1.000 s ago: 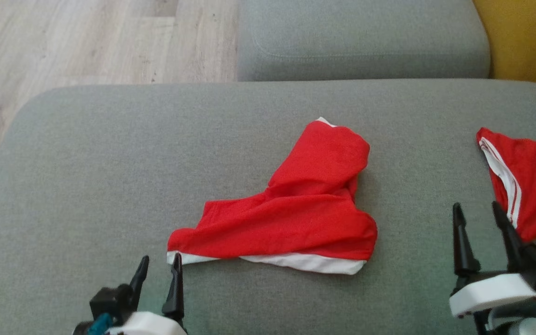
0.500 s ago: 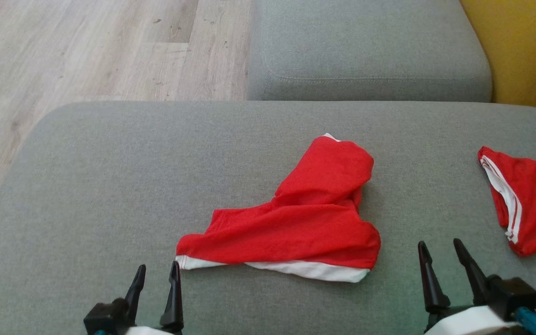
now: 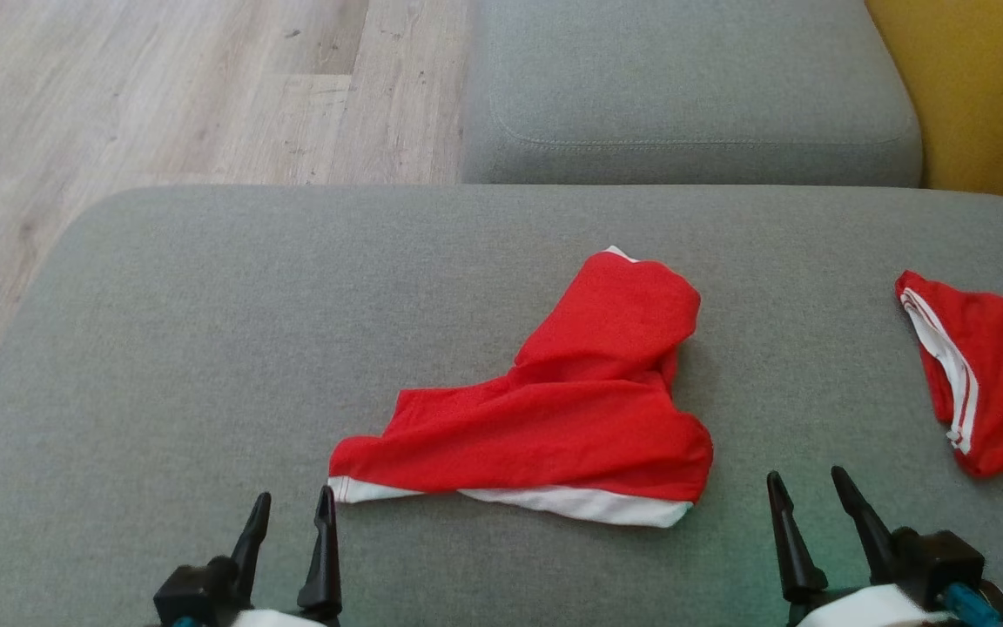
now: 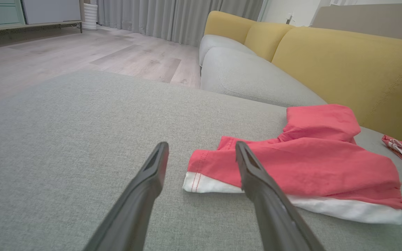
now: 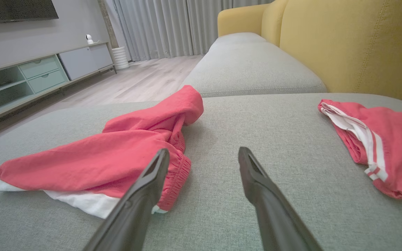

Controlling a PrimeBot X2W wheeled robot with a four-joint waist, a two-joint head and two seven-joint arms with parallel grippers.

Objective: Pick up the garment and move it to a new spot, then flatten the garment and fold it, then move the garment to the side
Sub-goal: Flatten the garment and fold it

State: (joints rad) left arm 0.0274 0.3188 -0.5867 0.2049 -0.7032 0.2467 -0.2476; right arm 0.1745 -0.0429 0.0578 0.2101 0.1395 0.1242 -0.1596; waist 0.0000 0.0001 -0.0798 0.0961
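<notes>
The garment [image 3: 554, 418] lies crumpled mid-frame on the seat [image 3: 188, 348]. The left gripper [image 3: 294, 494], lower left, spread wide and empty, sits just below its white hem corner. The right gripper [image 3: 806, 475], lower right, just as wide and empty, is near the opposite corner.

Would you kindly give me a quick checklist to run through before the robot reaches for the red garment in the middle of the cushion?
1. Left gripper open and empty: ok.
2. Right gripper open and empty: ok.
3. Red garment in plain sight, nothing lying on it: ok.
4. Garment flat: not ok, bunched and folded over itself.
5. Bare grey cushion to its left for a new spot: ok.
6. Second red garment lying apart at the right: ok.
</notes>
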